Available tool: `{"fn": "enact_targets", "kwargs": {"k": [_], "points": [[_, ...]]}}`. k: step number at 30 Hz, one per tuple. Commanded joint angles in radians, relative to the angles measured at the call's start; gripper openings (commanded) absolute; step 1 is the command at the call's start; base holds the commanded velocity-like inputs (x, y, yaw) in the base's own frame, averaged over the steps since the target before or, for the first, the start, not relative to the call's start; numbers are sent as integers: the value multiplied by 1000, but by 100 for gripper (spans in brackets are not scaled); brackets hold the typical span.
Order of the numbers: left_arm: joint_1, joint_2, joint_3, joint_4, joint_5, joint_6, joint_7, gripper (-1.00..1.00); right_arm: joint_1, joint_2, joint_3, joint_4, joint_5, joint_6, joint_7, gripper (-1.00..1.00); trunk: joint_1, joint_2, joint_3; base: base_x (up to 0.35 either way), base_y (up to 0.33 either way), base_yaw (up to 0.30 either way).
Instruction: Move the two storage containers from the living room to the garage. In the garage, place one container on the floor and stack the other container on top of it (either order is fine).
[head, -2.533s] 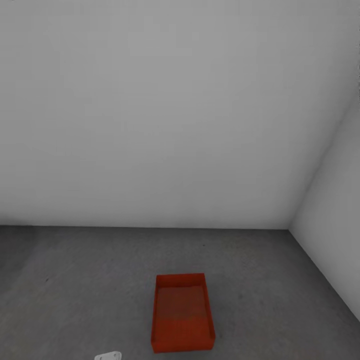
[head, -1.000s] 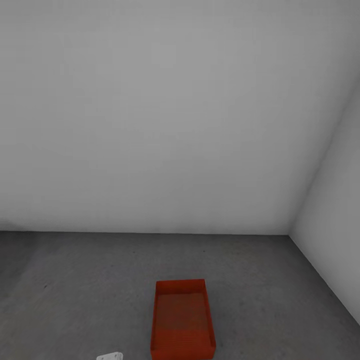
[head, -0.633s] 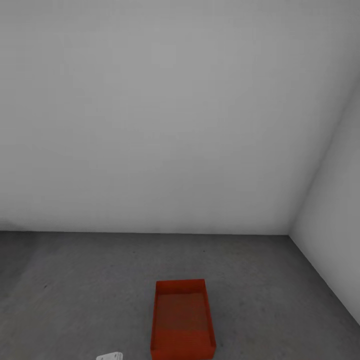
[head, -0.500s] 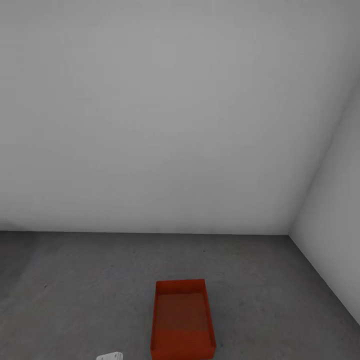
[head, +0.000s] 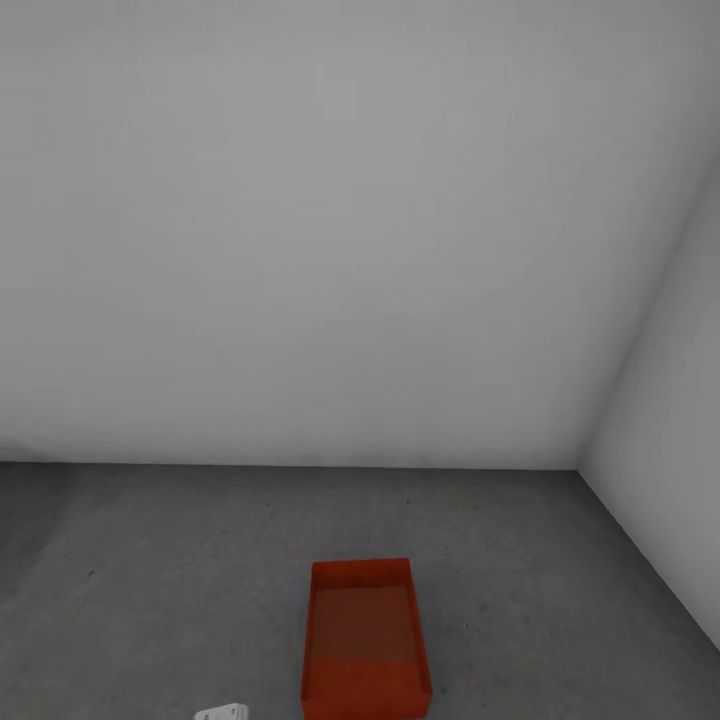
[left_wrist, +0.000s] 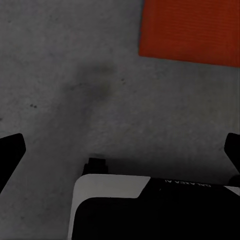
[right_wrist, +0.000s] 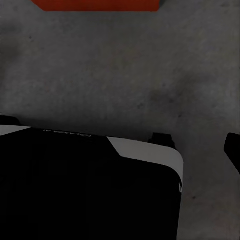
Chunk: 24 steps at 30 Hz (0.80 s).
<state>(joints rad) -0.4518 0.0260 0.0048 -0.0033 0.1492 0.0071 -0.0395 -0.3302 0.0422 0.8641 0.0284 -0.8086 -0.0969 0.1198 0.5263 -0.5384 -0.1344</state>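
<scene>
One orange-red storage container (head: 366, 640) stands on the dark grey concrete floor (head: 180, 560) of the garage, low in the head view and near the corner where two plain walls meet. Its ribbed wall also shows in the left wrist view (left_wrist: 192, 30) and the right wrist view (right_wrist: 95, 4). My left gripper (left_wrist: 122, 149) hangs open over bare floor, a short way from the container, with nothing between its fingers. My right gripper (right_wrist: 120, 134) is also open, one dark fingertip (right_wrist: 233, 150) showing at the picture's edge.
Grey-white walls (head: 350, 250) close the space ahead and to the right (head: 670, 470). Bare concrete stretches left of the container. My own black-and-white body (left_wrist: 150, 205) shows under both wrist cameras, and a small white part of it (head: 220, 713) sits at the head view's lower edge.
The whole head view shifted slightly early on, so the container sits a little lower in the picture. Over the last second nothing has moved.
</scene>
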Motion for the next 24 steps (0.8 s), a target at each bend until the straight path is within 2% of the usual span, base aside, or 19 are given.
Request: {"fn": "enact_targets", "kwargs": {"k": [1,7,24], "points": [[-1,0,0,0,9,1,-8,100,-1,1,7,3,-11,-4,6,100,0,-2,-2,0,0,0],[-1,-1,0,0,10,0,-34,100,-1,1,7,3,-11,-4,6,100,0,-2,-2,0,0,0],[1,-1,0,0,10,-4,-36,100,-1,3,7,2,-15,-3,-5,100,0,-2,-2,0,0,0]]}}
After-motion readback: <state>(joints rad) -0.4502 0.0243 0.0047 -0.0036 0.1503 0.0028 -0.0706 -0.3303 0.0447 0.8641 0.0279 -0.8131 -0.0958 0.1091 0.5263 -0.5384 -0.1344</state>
